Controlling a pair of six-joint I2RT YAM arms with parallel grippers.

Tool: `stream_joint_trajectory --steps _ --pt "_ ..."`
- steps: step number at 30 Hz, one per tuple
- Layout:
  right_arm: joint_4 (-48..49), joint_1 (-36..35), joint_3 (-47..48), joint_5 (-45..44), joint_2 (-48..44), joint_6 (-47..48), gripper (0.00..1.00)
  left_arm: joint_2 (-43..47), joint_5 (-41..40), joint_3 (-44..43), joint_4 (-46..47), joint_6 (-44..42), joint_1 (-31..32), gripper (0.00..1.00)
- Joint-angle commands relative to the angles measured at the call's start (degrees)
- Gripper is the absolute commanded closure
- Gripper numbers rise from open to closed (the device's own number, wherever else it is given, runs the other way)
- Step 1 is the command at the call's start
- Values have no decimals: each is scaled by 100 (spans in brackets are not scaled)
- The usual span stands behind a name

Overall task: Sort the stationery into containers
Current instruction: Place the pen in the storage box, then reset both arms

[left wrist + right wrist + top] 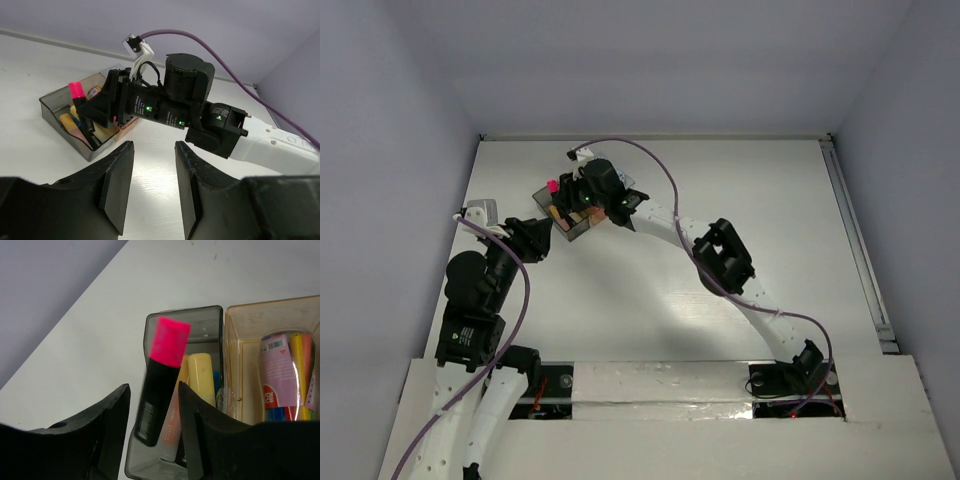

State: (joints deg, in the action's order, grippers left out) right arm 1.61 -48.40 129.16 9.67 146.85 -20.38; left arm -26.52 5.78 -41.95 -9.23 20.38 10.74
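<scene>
A white desk [620, 320] filled the middle of the top view, smooth and evenly lit, with a soft shadow near its centre. Pale lavender-grey walls closed it in: a back wall [650, 60] across the top of the frame, a left wall [380, 200] and a right wall [915, 180] at the sides. A thin rail [858, 250] ran along the desk's right edge. A glossy white taped strip [660, 385] crossed the bottom of the frame.

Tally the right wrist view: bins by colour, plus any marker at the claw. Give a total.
Smoky grey bin: 1
Tan bin: 1
Pink-capped black marker, between the fingers of the right claw, over the grey bin: 1
Total: 3
</scene>
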Motion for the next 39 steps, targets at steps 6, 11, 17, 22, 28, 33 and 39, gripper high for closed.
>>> stream_joint_trajectory --steps 6,11,17,22,28,33,39 --pt "323 -20 -242 -176 -683 183 36 33 -24 12 247 -52 -46 65" --pt "805 -20 -1399 -342 -1813 236 43 15 -85 -6 177 -78 -46 65" --pt "1887 -20 -4563 -1263 -3880 438 100 24 11 -6 194 -96 -107 65" --pt "2037 33 -7048 -2328 -6266 632 100 94 159 -6 282 -105 -107 63" --pt "966 85 -8389 -3646 -8863 746 93 384 81 29 431 -70 -107 53" --pt "-254 85 -8663 -4824 -10551 650 14 306 415 -23 695 27 -107 36" --pt "-626 85 -8794 -5063 -10940 518 8 165 547 -181 888 115 -107 28"
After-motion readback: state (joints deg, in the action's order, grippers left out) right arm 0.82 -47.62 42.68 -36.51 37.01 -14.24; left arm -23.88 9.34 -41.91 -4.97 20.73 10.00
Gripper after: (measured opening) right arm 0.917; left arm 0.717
